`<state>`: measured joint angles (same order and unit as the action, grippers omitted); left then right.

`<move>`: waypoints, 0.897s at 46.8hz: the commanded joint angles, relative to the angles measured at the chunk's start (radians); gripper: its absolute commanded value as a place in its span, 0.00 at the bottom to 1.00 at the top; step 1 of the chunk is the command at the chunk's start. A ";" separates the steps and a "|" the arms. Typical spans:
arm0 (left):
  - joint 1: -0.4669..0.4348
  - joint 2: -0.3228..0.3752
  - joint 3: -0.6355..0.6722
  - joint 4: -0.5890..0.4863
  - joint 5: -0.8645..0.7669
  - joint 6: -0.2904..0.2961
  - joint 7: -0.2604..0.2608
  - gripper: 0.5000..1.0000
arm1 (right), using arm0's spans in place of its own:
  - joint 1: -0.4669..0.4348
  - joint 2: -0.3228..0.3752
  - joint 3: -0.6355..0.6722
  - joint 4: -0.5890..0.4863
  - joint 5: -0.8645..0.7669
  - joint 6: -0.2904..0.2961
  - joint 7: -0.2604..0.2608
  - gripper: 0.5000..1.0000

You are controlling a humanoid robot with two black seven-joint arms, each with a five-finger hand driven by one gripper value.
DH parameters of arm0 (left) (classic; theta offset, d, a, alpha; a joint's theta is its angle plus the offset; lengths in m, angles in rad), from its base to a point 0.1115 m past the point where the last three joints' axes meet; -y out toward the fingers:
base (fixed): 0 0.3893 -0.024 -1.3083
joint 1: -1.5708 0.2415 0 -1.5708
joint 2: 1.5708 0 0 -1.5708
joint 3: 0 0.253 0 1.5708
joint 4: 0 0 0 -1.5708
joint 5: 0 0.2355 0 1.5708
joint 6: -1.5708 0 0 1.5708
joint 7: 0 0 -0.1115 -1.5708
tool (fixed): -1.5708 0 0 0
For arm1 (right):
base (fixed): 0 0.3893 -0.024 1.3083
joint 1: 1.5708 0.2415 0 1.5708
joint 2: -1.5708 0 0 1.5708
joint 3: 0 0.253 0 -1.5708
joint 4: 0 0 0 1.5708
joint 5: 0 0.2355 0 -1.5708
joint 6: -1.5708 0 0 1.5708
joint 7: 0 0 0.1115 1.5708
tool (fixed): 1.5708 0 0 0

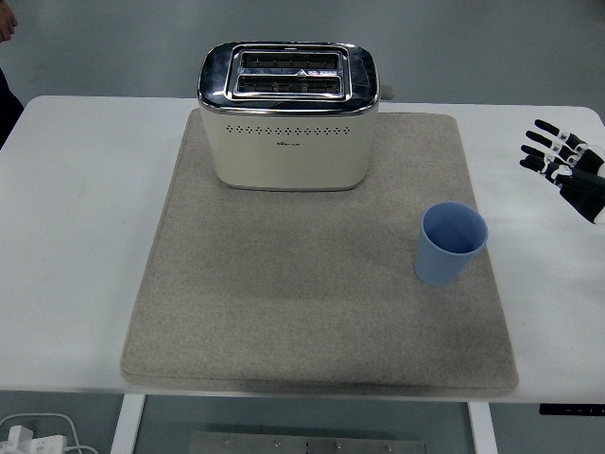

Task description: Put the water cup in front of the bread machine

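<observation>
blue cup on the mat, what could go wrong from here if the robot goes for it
1. The blue cup stands upright and open-topped near the mat's right edge; a sideways reach by the right robot hand, fingers spread at the picture's edge, could knock it over.
2. The cup looks light, so a loose grasp may let it slip.
3. Carried too far, it could bump the toaster.
</observation>
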<state>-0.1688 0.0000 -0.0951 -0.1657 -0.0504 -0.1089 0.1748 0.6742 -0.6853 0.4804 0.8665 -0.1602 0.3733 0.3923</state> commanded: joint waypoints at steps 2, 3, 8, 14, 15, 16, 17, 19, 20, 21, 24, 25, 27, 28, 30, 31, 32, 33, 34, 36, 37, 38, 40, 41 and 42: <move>0.000 0.000 0.000 0.000 0.000 0.000 0.000 1.00 | -0.019 -0.028 0.000 0.022 -0.025 0.009 0.051 0.86; 0.000 0.000 0.000 0.000 0.000 0.000 0.000 1.00 | -0.024 -0.033 0.001 0.026 -0.030 0.012 0.062 0.86; 0.000 0.000 0.000 0.000 0.000 0.000 0.000 1.00 | -0.047 -0.062 0.001 0.043 -0.050 0.039 0.114 0.86; 0.002 0.000 0.000 0.002 0.000 0.000 0.000 1.00 | -0.071 -0.106 0.000 0.054 -0.074 0.082 0.160 0.86; 0.002 0.000 0.000 0.002 0.000 0.000 0.000 1.00 | -0.076 -0.112 0.000 0.058 -0.079 0.090 0.168 0.86; 0.002 0.000 0.000 0.002 0.000 0.000 0.000 1.00 | -0.084 -0.120 0.000 0.062 -0.082 0.099 0.174 0.86; 0.002 0.000 0.000 0.002 0.000 0.000 0.000 1.00 | -0.088 -0.129 0.000 0.066 -0.084 0.105 0.181 0.86; 0.002 0.000 0.000 0.000 0.000 0.000 0.000 1.00 | -0.099 -0.143 0.000 0.074 -0.085 0.119 0.197 0.86; 0.002 0.000 0.000 0.000 0.000 0.000 0.000 1.00 | -0.103 -0.149 0.000 0.077 -0.087 0.125 0.206 0.86; 0.002 0.000 0.002 0.000 0.000 0.000 0.000 1.00 | -0.110 -0.155 0.000 0.080 -0.088 0.131 0.214 0.86; 0.002 0.000 0.002 0.000 0.000 0.000 0.000 1.00 | -0.126 -0.172 0.000 0.085 -0.105 0.151 0.219 0.86; 0.002 0.000 0.002 0.000 0.000 0.000 0.000 1.00 | -0.131 -0.175 0.000 0.085 -0.113 0.157 0.219 0.86; 0.000 0.000 0.002 -0.002 0.001 0.000 0.000 1.00 | -0.142 -0.178 0.000 0.085 -0.130 0.170 0.219 0.86; 0.000 0.000 0.002 -0.002 0.001 0.000 0.000 1.00 | -0.146 -0.178 0.000 0.085 -0.137 0.174 0.219 0.86; 0.002 0.000 0.002 0.000 0.000 0.000 0.000 1.00 | -0.156 -0.178 0.000 0.086 -0.148 0.179 0.219 0.86; 0.000 0.000 0.002 -0.002 0.000 0.000 0.000 1.00 | -0.160 -0.178 0.000 0.088 -0.153 0.179 0.219 0.86; 0.000 0.000 0.002 -0.002 0.000 0.000 0.000 1.00 | -0.163 -0.178 0.000 0.091 -0.154 0.180 0.219 0.86; 0.002 0.000 0.002 -0.002 0.000 0.000 0.000 1.00 | -0.169 -0.178 0.000 0.097 -0.159 0.181 0.219 0.86; 0.002 0.000 0.002 -0.002 0.000 0.000 0.000 1.00 | -0.174 -0.178 0.000 0.101 -0.160 0.181 0.219 0.86; 0.002 0.000 0.002 0.000 0.001 0.000 0.000 1.00 | -0.182 -0.178 0.000 0.112 -0.160 0.181 0.219 0.86; 0.002 0.000 0.002 0.000 0.000 0.000 0.000 1.00 | -0.186 -0.178 0.000 0.115 -0.160 0.181 0.219 0.86; 0.002 0.000 0.002 0.000 0.000 0.000 0.000 1.00 | -0.189 -0.178 0.000 0.121 -0.162 0.181 0.219 0.86; 0.002 0.000 0.002 0.000 0.000 0.000 0.000 1.00 | -0.194 -0.178 -0.002 0.129 -0.163 0.182 0.219 0.86; 0.000 0.000 0.002 0.000 0.000 0.000 0.000 1.00 | -0.194 -0.178 -0.002 0.132 -0.168 0.181 0.219 0.86; 0.002 0.000 0.002 0.000 0.001 0.000 0.000 1.00 | -0.196 -0.178 -0.002 0.135 -0.176 0.181 0.219 0.86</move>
<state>-0.1673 0.0000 -0.0936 -0.1660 -0.0505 -0.1089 0.1748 0.4825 -0.8637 0.4796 0.9911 -0.3228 0.5545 0.6109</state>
